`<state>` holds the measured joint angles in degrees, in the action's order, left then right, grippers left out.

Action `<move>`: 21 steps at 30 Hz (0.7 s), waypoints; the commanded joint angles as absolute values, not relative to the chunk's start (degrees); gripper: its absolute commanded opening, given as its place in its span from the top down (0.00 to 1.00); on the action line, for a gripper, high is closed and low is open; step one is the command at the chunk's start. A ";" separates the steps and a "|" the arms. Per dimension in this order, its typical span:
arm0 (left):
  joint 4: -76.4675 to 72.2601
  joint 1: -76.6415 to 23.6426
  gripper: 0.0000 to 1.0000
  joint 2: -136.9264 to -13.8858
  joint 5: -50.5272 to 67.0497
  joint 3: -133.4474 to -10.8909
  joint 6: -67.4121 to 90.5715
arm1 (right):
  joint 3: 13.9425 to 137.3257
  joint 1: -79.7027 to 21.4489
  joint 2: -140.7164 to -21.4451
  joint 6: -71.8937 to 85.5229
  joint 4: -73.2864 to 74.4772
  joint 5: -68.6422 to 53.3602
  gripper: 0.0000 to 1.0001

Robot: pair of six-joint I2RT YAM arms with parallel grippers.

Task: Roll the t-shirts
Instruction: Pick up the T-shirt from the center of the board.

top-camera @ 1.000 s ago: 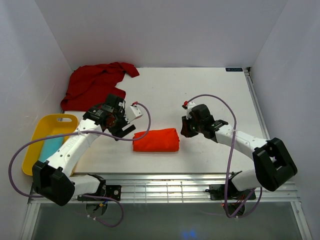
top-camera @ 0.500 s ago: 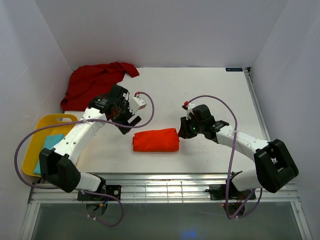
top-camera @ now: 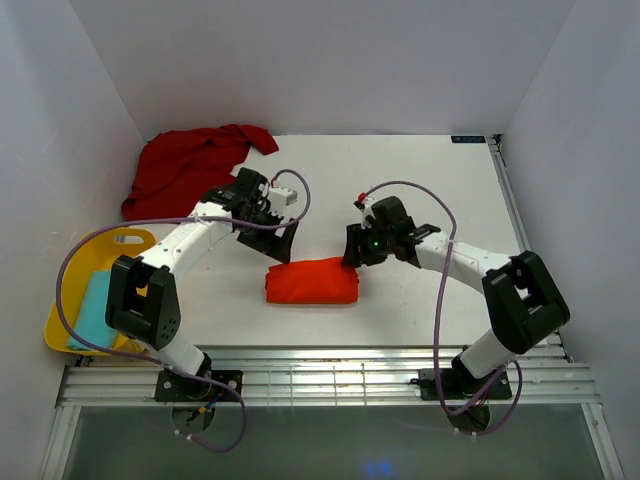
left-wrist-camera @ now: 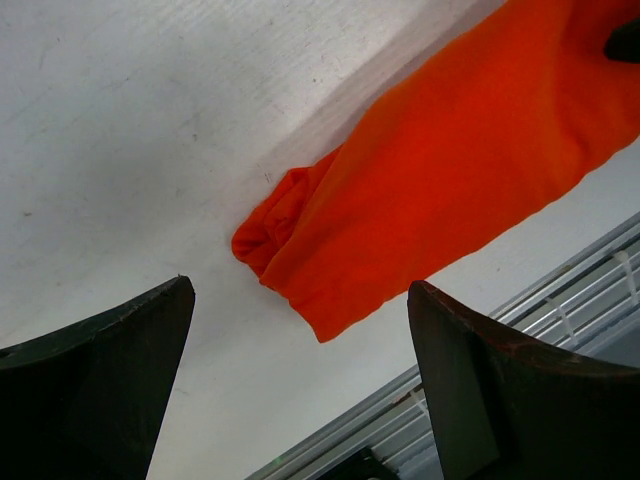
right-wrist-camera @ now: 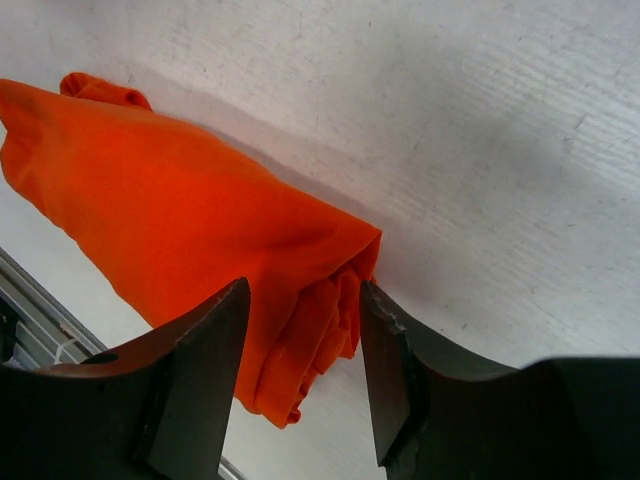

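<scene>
In wrist views only: left claw [left-wrist-camera: 300, 288] wide, right claw [right-wrist-camera: 303, 288] part-open, neither holding the orange t-shirt [left-wrist-camera: 470, 170].

Left wrist view: the rolled bright orange-red cloth t-shirt [left-wrist-camera: 440, 170] ran off the upper right edge. Right wrist view: its folded end lay partly behind the fingers [right-wrist-camera: 190, 390] of the right gripper [right-wrist-camera: 305, 300]. From above, the left arm [top-camera: 190, 240] covered part of the yellow plastic tub [top-camera: 95, 255].
</scene>
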<state>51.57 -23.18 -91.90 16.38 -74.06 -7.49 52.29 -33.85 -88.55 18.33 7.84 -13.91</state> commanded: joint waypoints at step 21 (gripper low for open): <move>29.81 -10.02 0.02 -80.86 33.22 -48.96 7.21 | 53.61 -26.46 -95.09 22.78 12.04 -30.14 0.32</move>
<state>33.80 -11.44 -81.19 31.20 -50.09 6.90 52.82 -28.01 -94.48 24.25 11.64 -26.85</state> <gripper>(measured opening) 0.978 0.682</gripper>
